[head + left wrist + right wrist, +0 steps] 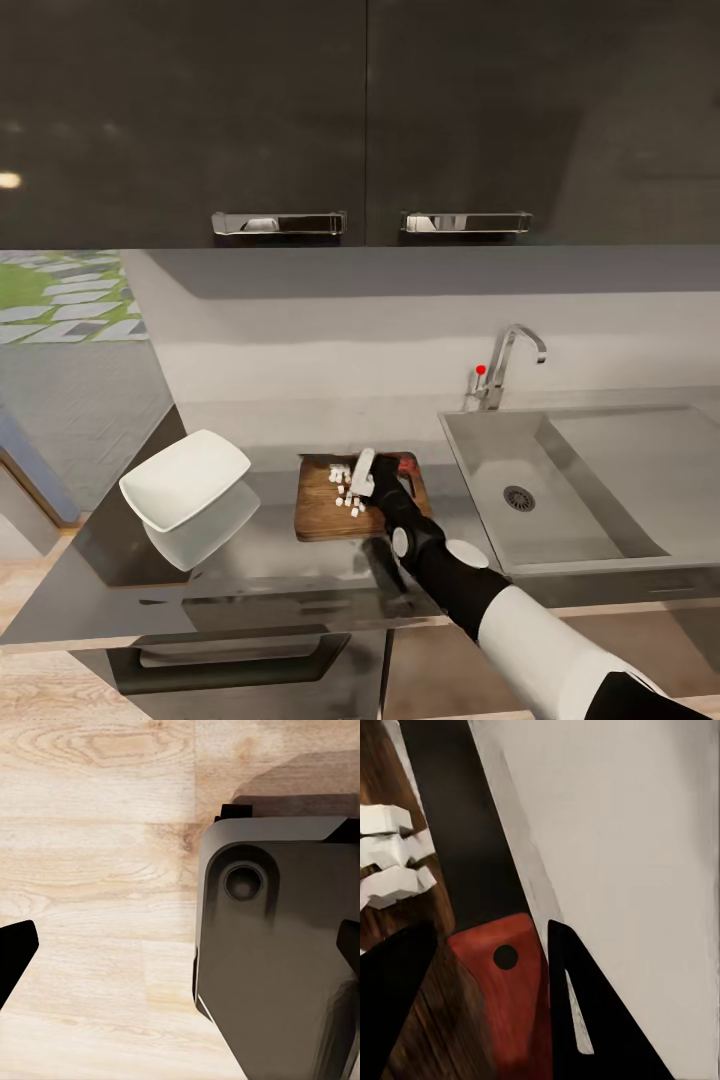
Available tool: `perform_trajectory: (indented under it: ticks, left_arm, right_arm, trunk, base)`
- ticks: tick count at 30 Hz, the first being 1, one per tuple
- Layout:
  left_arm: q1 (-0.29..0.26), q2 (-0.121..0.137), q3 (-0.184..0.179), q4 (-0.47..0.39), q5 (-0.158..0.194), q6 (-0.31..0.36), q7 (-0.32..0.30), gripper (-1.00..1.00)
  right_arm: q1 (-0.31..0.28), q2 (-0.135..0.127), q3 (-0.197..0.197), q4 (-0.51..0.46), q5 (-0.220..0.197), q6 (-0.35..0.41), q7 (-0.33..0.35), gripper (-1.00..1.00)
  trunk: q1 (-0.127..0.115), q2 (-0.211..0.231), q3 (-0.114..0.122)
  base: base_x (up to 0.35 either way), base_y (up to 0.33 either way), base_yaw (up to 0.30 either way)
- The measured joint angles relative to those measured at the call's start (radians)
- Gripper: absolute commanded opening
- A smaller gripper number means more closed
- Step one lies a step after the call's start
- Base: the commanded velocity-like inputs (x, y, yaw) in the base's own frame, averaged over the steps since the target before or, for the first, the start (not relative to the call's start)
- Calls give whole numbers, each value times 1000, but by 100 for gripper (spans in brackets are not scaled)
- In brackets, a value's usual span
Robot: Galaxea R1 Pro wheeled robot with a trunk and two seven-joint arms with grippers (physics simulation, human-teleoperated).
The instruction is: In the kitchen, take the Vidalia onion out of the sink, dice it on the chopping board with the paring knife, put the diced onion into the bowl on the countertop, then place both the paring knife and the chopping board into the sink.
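White diced onion (349,492) sits on the chopping board (325,515) left of the sink (600,480). Right tool (372,478) grips the paring knife (506,967). Dicing looks finished; next, the pieces go into the bowl (185,478).

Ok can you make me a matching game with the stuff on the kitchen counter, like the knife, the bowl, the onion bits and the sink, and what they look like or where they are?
Things:
1. paring knife
2. bowl
3. diced onion
4. sink

Descriptions:
A. white, tilted, at the counter's left end
B. small white cubes on the chopping board
C. red handle between the right gripper fingers
D. grey basin under the tap, nothing in it

Pairs: 1-C, 2-A, 3-B, 4-D
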Motion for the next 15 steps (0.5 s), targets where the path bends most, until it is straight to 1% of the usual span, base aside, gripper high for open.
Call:
perform_trajectory:
  ticks: [1,2,4,5,6,8,9,11,12,13,14,15]
  left_arm:
    - [0,0,0,0,0,0,0,100]
    - [0,0,0,0,0,1,0,100]
    - [0,0,0,0,0,0,0,100]
    - [0,0,0,0,0,0,0,100]
    - [0,0,0,0,0,0,0,100]
    - [0,0,0,0,0,0,0,100]
    - [0,0,0,0,0,0,0,100]
    - [0,0,0,0,0,0,0,100]
    - [0,0,0,0,0,0,0,100]
    - [0,0,0,0,0,-1,-1,100]
    - [0,-3,0,0,0,-1,-1,100]
    - [0,-4,0,0,0,-2,-1,100]
  right_arm:
    - [0,-3,-23,-29,-9,-7,14,-100]
    - [0,-6,-69,-69,-27,-11,44,-100]
    - [0,-9,-197,-159,-64,-14,160,-100]
    - [-1,-9,-247,-186,-71,-13,208,-100]
    - [-1,-10,-332,-227,-75,-13,287,-100]
    - [-1,-8,-528,-309,-77,-12,446,-100]
    - [-1,-7,-614,-338,-77,-11,516,-100]
    - [-1,-4,-706,-364,-78,-8,586,-100]
    - [-1,-2,-729,-371,-78,-4,600,-100]
    - [0,-2,-737,-374,-78,0,605,-100]
    - [0,-1,-750,-376,-81,20,610,-100]
    - [0,-1,-768,-377,-91,61,612,-100]
  trunk:
    - [0,0,0]
    - [0,0,0]
    - [0,0,0]
    - [0,0,0]
    - [0,0,0]
    - [0,0,0]
    - [0,0,0]
    - [0,0,0]
    - [0,0,0]
    - [0,0,0]
    - [0,0,0]
    - [0,0,0]
  base:
    - [0,0,0]
    - [0,0,0]
    - [0,0,0]
    - [0,0,0]
    - [0,0,0]
    - [0,0,0]
    - [0,0,0]
    - [0,0,0]
    - [0,0,0]
    - [0,0,0]
    - [0,0,0]
    - [0,0,0]
